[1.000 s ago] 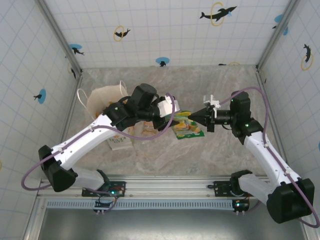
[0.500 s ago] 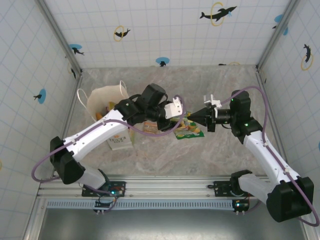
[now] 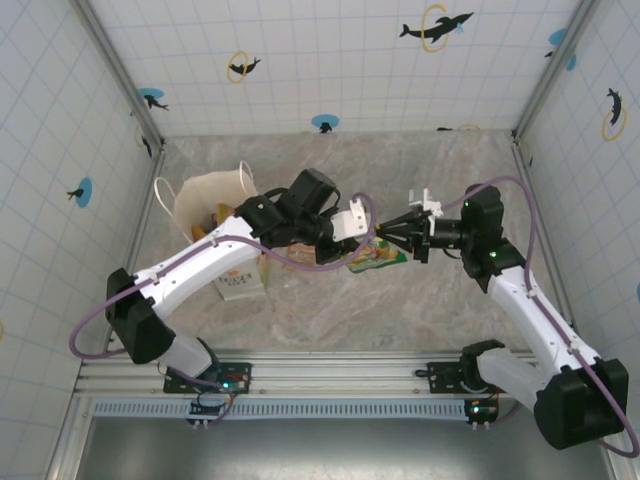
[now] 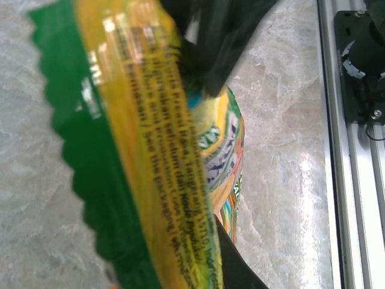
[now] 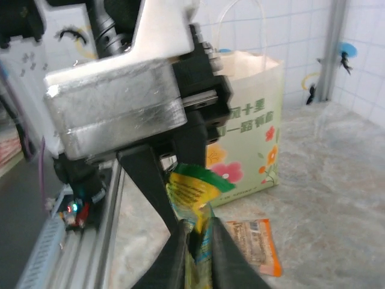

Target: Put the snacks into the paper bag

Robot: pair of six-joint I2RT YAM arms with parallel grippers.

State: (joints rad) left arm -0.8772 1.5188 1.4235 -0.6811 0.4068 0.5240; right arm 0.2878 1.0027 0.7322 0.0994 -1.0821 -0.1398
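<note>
Since the earlier frame, the left gripper [image 3: 366,238] has come down a little beside the right gripper [image 3: 392,235] at mid-table. Both now meet on the orange-green snack packet [image 3: 378,257], which is lifted off the table [image 3: 420,170].

In the right wrist view, the left gripper's black fingers are clamped on the packet below its upper, serrated end. The right gripper's fingers flank the upper part; it cannot be told whether they pinch it or have let go.

The packet's long axis runs roughly upright between the two grips.

The paper bag [image 3: 205,195] stands upright with its mouth open upward, well apart from the packet on the left arm's side. The left arm is the nearer one (judged the natural carrier).

One orange packet [image 5: 255,238] lies flat on the marble-patterned table near the bag's foot. The loop handles stand above the bag's mouth and could snag an entering packet.
</note>
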